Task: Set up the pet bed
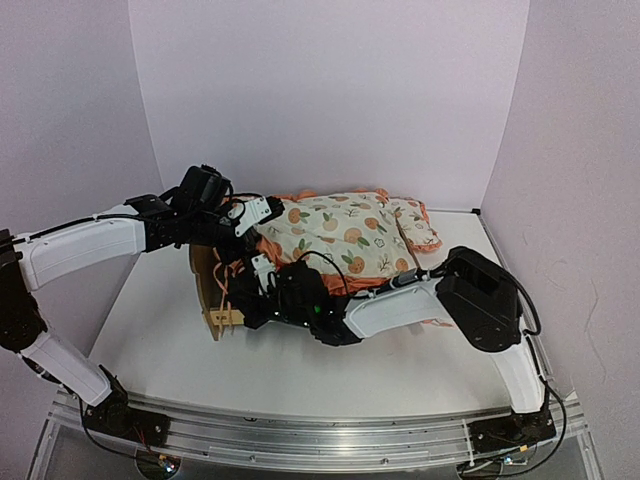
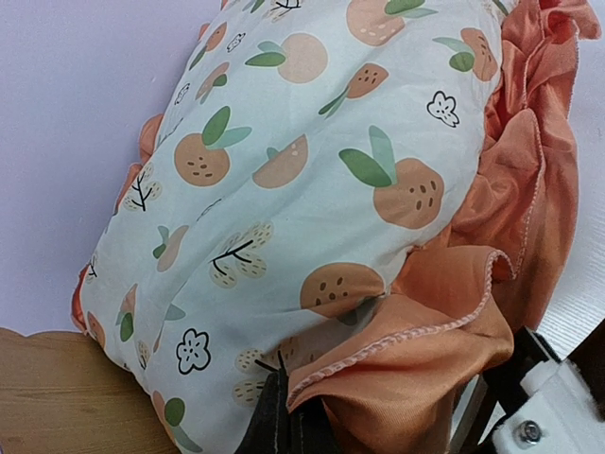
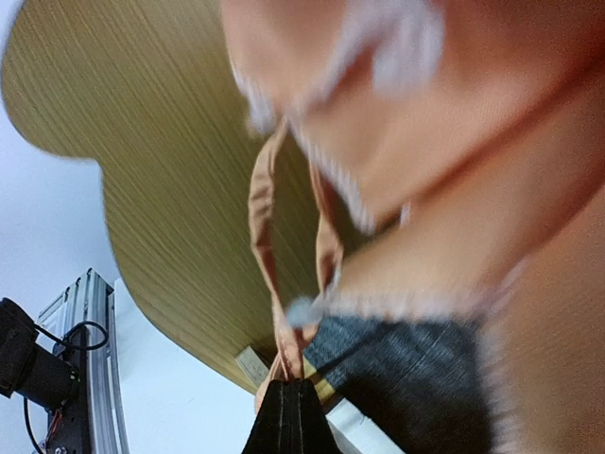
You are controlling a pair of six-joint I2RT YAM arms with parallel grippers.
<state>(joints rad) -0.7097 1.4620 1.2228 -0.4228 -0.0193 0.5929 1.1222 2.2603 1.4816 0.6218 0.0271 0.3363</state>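
Observation:
The pet bed stands at the table's middle left, its plywood headboard toward the left. The fruit-print cushion lies over it, orange ruffle hanging at the near-left corner. My left gripper is shut on the cushion's ruffled edge at the headboard end; its fingers pinch the fabric. My right gripper is shut on a strip of the orange ruffle beside the headboard, above the dark grey fabric base. The small pillow lies at the cushion's far right.
White walls close the back and both sides. The aluminium rail with the arm bases runs along the near edge. Part of the rail shows in the right wrist view.

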